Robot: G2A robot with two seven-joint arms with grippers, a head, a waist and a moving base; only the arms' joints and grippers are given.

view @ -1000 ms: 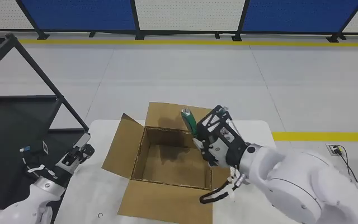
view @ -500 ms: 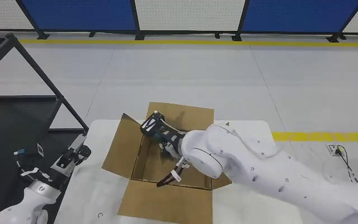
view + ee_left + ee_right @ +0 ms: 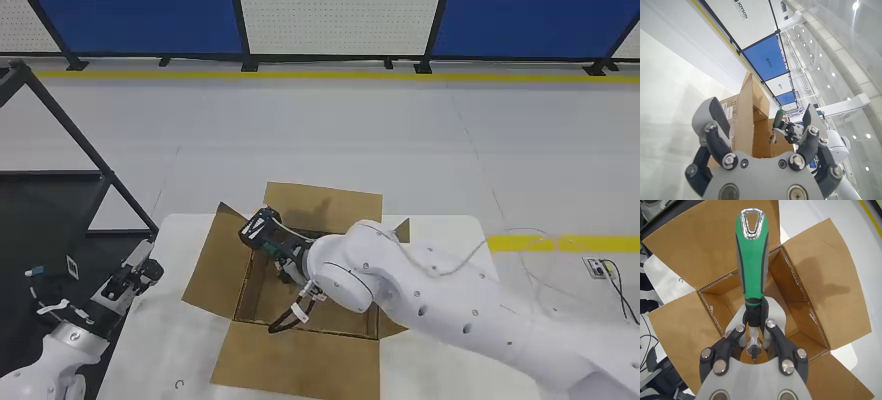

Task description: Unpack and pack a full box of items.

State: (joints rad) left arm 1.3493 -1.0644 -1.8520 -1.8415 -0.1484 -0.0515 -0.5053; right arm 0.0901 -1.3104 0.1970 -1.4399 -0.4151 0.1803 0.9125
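My right gripper (image 3: 755,321) clamps green-handled tool (image 3: 751,262) over open box (image 3: 810,279) | left gripper (image 3: 762,108) spread, empty | box interior looks bare; packing likely ahead.

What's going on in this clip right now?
The right end effector is shut on a green-handled ratchet, gripping it just below the handle, and holds it above the open cardboard box, whose flaps are folded outward. The left end effector is open and holds nothing. It sits apart from the box, near the edge of the table.
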